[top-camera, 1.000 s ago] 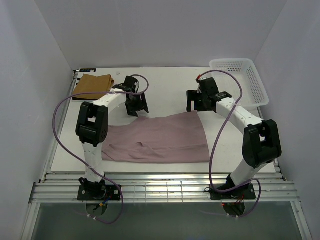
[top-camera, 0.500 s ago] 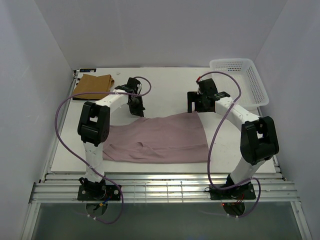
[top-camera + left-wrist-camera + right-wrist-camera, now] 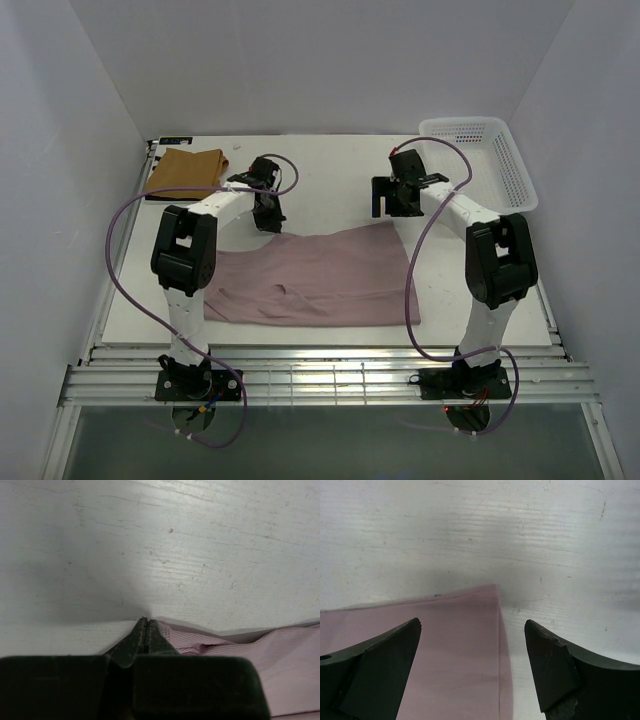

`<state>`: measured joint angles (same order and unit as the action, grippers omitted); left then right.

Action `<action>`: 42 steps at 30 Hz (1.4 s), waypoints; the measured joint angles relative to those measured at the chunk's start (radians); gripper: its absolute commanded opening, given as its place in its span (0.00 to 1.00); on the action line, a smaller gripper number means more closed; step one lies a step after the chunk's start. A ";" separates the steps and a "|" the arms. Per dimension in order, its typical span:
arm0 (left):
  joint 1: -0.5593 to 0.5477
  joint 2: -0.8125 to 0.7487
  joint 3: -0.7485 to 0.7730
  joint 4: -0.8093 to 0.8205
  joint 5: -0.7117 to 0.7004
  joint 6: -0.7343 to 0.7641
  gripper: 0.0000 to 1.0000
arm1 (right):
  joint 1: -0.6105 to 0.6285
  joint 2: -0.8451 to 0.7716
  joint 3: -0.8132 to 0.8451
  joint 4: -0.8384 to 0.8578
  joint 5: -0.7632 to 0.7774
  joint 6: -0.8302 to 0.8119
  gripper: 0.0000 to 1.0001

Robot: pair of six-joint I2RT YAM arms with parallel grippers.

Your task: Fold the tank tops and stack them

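The pale pink tank top [image 3: 310, 275] lies spread flat across the middle of the table. My left gripper [image 3: 268, 222] is at its far left corner. In the left wrist view that gripper [image 3: 145, 621] is shut, and the pink cloth [image 3: 260, 650] bunches up against its tips, its edge raised off the table. My right gripper [image 3: 392, 212] hangs over the far right corner. It stands wide open [image 3: 473, 624], with the corner of the pink top [image 3: 445, 650] lying flat between its fingers. A tan-brown tank top [image 3: 187, 171] lies folded at the far left.
A white mesh basket [image 3: 520, 195] stands at the far right corner of the table. White walls close in the left, right and back sides. Bare white tabletop [image 3: 330, 180] lies between the two grippers and the back edge.
My left gripper has closed at the pink top's far left corner. My right gripper has shifted slightly left and farther back, still open.
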<state>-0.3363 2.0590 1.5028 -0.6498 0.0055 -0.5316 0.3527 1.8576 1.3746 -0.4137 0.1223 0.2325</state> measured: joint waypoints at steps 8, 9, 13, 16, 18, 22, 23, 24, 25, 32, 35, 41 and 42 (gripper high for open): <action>0.000 -0.089 -0.057 0.032 -0.063 -0.039 0.00 | 0.000 0.087 0.043 -0.003 0.032 0.030 0.93; 0.000 -0.095 -0.060 0.032 -0.069 -0.042 0.00 | 0.000 0.089 0.044 -0.003 0.036 0.033 0.93; 0.000 -0.108 -0.073 0.048 -0.074 -0.047 0.00 | 0.000 0.105 0.061 0.000 0.045 0.048 0.97; 0.000 -0.108 -0.079 0.053 -0.074 -0.051 0.00 | 0.000 0.120 0.066 0.010 0.044 0.055 1.00; 0.000 -0.108 -0.084 0.053 -0.074 -0.053 0.00 | 0.000 0.130 0.066 0.021 0.043 0.061 0.98; 0.000 -0.108 -0.087 0.053 -0.074 -0.053 0.00 | 0.000 0.147 0.066 0.046 0.039 0.079 0.79; 0.000 -0.108 -0.088 0.054 -0.074 -0.053 0.00 | 0.000 0.150 0.066 0.056 0.035 0.081 0.77; 0.000 -0.108 -0.088 0.055 -0.074 -0.053 0.00 | 0.000 0.151 0.066 0.068 0.032 0.086 0.76; 0.000 -0.108 -0.089 0.055 -0.073 -0.053 0.00 | 0.000 0.152 0.066 0.082 0.031 0.090 0.70; 0.000 -0.108 -0.092 0.059 -0.074 -0.054 0.00 | 0.000 0.182 0.066 0.121 0.018 0.103 0.46; 0.000 -0.108 -0.096 0.060 -0.074 -0.056 0.00 | 0.000 0.203 0.068 0.124 0.013 0.114 0.45; 0.000 -0.108 -0.102 0.060 -0.074 -0.060 0.00 | 0.000 0.204 0.069 0.124 0.014 0.112 0.43; 0.000 -0.108 -0.102 0.060 -0.074 -0.060 0.00 | 0.000 0.204 0.069 0.123 0.014 0.112 0.46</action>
<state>-0.3359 1.9511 1.4006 -0.5896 -0.0681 -0.5919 0.3527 2.0617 1.4441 -0.2909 0.1364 0.3447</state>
